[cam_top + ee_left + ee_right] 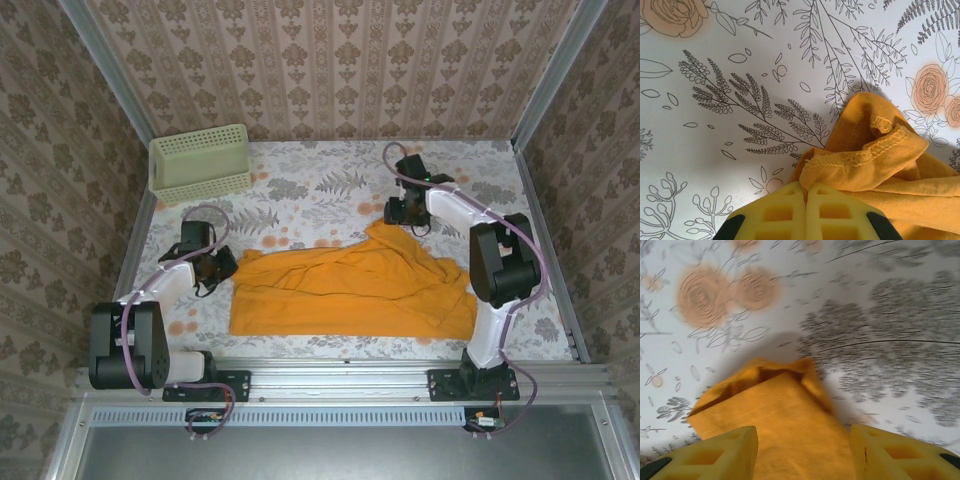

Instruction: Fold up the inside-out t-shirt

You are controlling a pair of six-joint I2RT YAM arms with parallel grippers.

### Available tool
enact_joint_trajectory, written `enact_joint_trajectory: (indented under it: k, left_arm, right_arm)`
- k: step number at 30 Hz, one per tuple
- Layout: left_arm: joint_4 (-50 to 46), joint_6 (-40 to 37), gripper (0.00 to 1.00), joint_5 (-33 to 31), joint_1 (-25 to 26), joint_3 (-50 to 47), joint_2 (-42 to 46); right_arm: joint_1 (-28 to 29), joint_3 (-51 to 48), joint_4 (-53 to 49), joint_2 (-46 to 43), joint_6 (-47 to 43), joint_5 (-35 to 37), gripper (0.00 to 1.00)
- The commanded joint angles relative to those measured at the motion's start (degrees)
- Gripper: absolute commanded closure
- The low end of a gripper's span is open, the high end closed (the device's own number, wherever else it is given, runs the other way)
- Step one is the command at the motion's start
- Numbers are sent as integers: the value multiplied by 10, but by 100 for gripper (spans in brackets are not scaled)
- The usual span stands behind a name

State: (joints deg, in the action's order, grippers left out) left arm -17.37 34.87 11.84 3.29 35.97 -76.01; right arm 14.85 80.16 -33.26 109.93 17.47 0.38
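left gripper [805, 190] pinched on the t-shirt [350, 290] hem (orange-yellow), right gripper [802, 436] jaws apart over its far corner

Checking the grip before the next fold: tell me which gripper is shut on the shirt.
The left gripper: its fingers are pressed together on the shirt hem. The right gripper stands open over a corner.

A pale green mesh basket [200, 163] sits at the far-left corner of the floral-printed tablecloth [320, 190].
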Motion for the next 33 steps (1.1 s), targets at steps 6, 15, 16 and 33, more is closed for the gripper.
enact_joint_trajectory:
  k: [6,15,16,33]
  left_arm:
    - [-1,-9,98,-1,-1,2,-1]
    - [-5,-10,98,-7,-2,2,0]
    - [-6,-11,98,-9,-3,0,2]
    - [-22,-13,98,-14,-21,4,28]
  right_arm:
    - [7,35,-23,77,-13,87,50]
    - [-5,38,-23,61,-7,106,93]
    - [-10,38,-21,57,-6,106,96]
    - [-102,98,-51,-25,-19,184,100]
